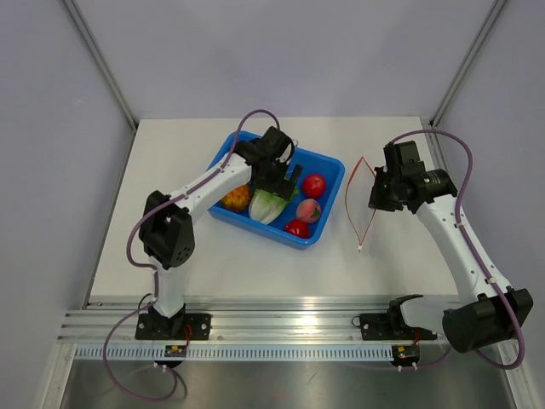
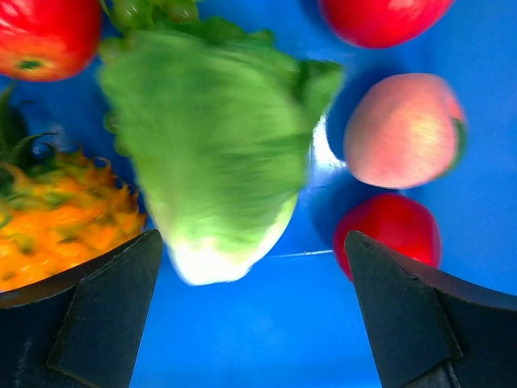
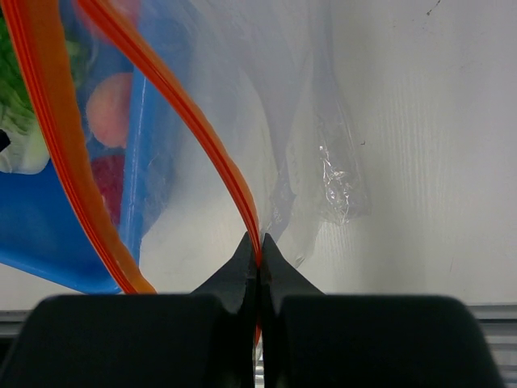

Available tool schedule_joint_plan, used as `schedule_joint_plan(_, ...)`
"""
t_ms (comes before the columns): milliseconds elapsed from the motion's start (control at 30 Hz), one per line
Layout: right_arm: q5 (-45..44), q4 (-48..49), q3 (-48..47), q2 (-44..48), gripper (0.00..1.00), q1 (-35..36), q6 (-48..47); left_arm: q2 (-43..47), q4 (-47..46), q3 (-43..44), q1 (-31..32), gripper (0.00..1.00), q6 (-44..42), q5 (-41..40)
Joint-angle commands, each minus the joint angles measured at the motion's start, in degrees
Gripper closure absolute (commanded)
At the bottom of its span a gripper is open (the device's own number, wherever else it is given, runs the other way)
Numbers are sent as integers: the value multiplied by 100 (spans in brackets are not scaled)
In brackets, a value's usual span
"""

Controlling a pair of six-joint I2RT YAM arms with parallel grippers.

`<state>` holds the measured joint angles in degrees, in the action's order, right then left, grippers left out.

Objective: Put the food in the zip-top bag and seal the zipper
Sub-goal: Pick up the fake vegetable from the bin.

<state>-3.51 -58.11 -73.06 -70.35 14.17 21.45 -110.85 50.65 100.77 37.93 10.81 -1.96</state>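
Note:
The green cabbage [image 1: 266,204] lies in the blue tub [image 1: 328,162] beside the orange-yellow pineapple [image 1: 238,198], the pink peach [image 1: 308,210] and two red fruits [image 1: 314,185]. My left gripper [image 1: 281,181] hovers open over the cabbage [image 2: 214,137]; its fingers [image 2: 105,311] stand wide apart, the pineapple [image 2: 60,210] and peach [image 2: 401,129] at the sides. My right gripper [image 1: 377,183] is shut on the zipper [image 3: 202,129] of the clear zip-top bag [image 3: 307,145], holding its mouth [image 1: 362,200] open just right of the tub.
The blue tub [image 2: 242,323] sits mid-table. White tabletop [image 1: 247,268] lies between the tub and the rail at the near edge. Grey walls and metal posts enclose the back and sides.

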Motion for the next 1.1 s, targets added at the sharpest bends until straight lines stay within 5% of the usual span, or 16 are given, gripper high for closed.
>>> schedule_joint_plan(0, 60, 159, -51, 21, 100, -29, 87, -314, -38, 100, 39, 1, 88, 143)
schedule_joint_plan(467, 184, 265, 2, -49, 97, -20, 96, -991, -503, 180, 250, 4, 229, -1254)
schedule_joint_plan(567, 219, 265, 2, -84, 97, -29, 87, -1018, -530, 232, 258, 21, 246, -1307)
schedule_joint_plan(600, 219, 265, 19, -84, 97, -29, 78, -1009, -513, 259, 258, 36, 229, -1307)
schedule_joint_plan(833, 490, 405, 186, -85, 98, -29, 148, -693, -311, 320, 258, 86, 150, -1308)
schedule_joint_plan(1067, 746, 757, 301, -216, 100, 15, 316, 466, -450, 408, 144, 100, 430, -605)
